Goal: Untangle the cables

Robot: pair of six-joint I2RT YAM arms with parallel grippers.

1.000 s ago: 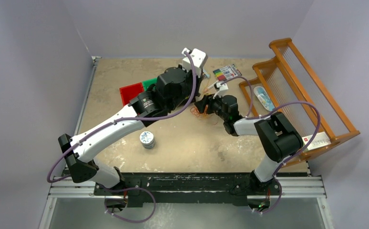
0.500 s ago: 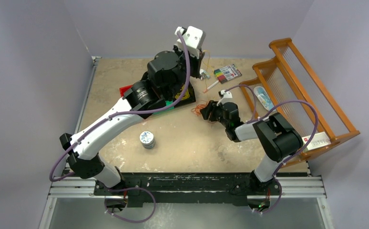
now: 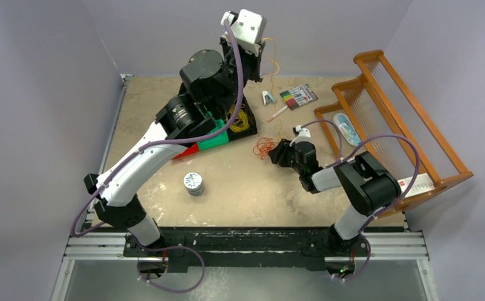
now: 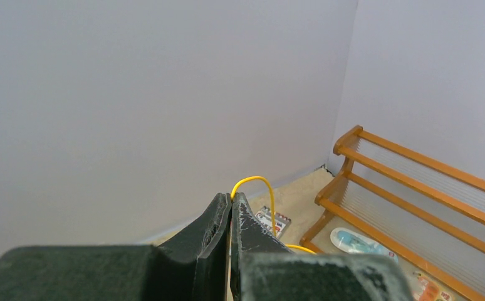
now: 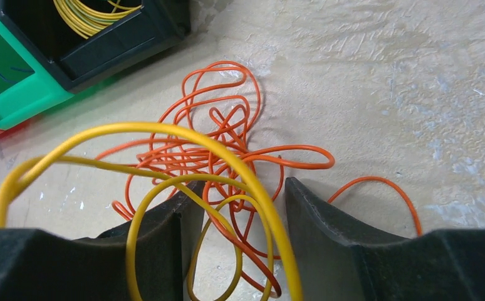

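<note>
My left gripper is raised high near the back wall and is shut on a yellow cable. In the left wrist view the yellow cable arcs out of the closed fingertips of the left gripper. My right gripper is low over the table, open, its fingers either side of a tangle of orange cable and yellow cable loops in front of the right gripper. The orange tangle lies on the table. A yellow coil lies in a black bin.
A green tray and a red tray lie beside the black bin. A small tin stands mid-left. A marker pack, a pen and a wooden rack are at the back right.
My left arm has lifted up and back towards the wall, drawing the yellow cable up with it. My right gripper has shifted slightly nearer and right, staying over the orange tangle.
</note>
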